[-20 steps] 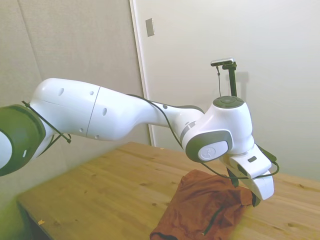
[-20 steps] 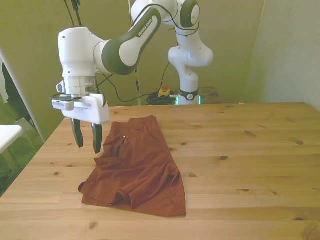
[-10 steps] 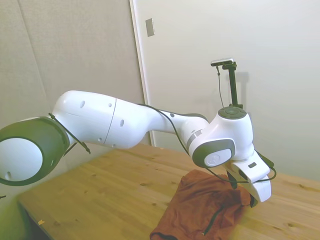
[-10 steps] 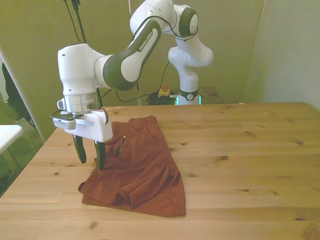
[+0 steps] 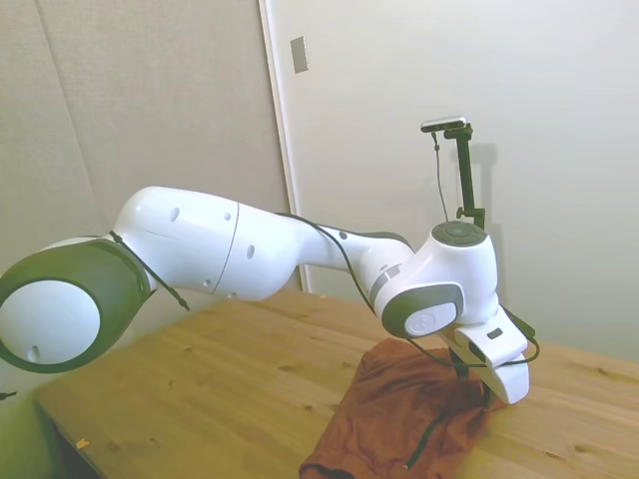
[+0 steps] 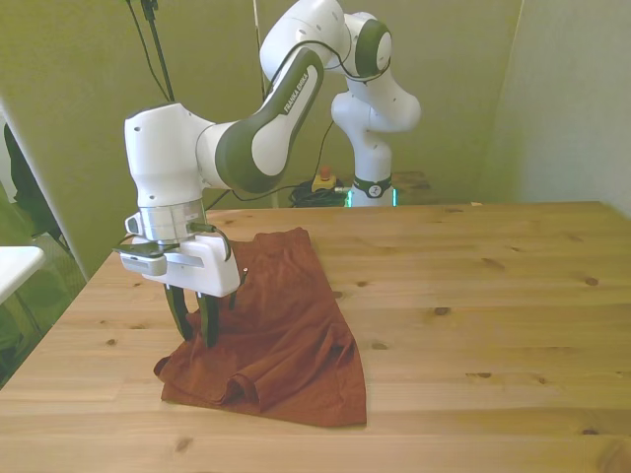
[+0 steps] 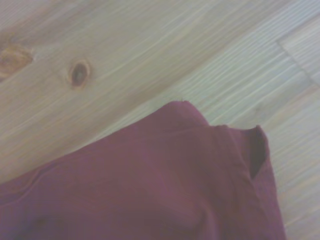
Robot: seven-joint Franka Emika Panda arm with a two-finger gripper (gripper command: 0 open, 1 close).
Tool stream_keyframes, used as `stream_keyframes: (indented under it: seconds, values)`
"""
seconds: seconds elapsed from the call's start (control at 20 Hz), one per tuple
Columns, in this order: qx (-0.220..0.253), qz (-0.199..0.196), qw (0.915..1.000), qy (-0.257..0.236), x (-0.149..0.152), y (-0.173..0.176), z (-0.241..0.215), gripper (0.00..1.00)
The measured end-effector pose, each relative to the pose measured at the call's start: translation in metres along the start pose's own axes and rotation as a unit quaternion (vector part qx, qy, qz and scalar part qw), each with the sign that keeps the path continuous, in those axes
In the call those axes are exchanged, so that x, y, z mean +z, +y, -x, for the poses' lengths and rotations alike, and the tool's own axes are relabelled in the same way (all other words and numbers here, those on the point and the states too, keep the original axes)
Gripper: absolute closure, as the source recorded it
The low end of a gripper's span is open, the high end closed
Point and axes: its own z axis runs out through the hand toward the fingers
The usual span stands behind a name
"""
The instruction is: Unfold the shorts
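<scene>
While the shorts (image 6: 279,330) lie crumpled and still folded on the wooden table (image 6: 473,296), toward the front view's left, the gripper (image 6: 193,328) hangs low over their edge on the front view's left. Fingers are apart, pointing down, with a gap between them; one dark fingertip (image 6: 210,336) sits at the fabric's edge, the other just inside it over the cloth. Nothing is clamped between them. Whether the tips touch the cloth, cannot tell.

Side view: shorts (image 5: 399,419) rust-orange, bunched, a thin dark cord (image 5: 431,431) trailing across the top layer, and the gripper (image 5: 489,391) is at their far side, mostly hidden behind the white wrist.

Front view shows a doubled-over hem at the near edge of the garment and a dark trim spot near the middle right.

Wrist view: a folded corner of the shorts (image 7: 165,190) fills the frame's lower part, resting flat on table (image 7: 125,55) boards with a dark knot (image 7: 79,73) in the wood nearby.
</scene>
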Motion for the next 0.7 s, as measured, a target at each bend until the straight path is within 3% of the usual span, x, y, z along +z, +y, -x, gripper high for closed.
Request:
stream_keyframes:
  seconds: [0.7]
  values:
    - [-0.011, 0.004, 0.9999, -0.006, 0.0083, -0.0015, 0.0067, 1.00]
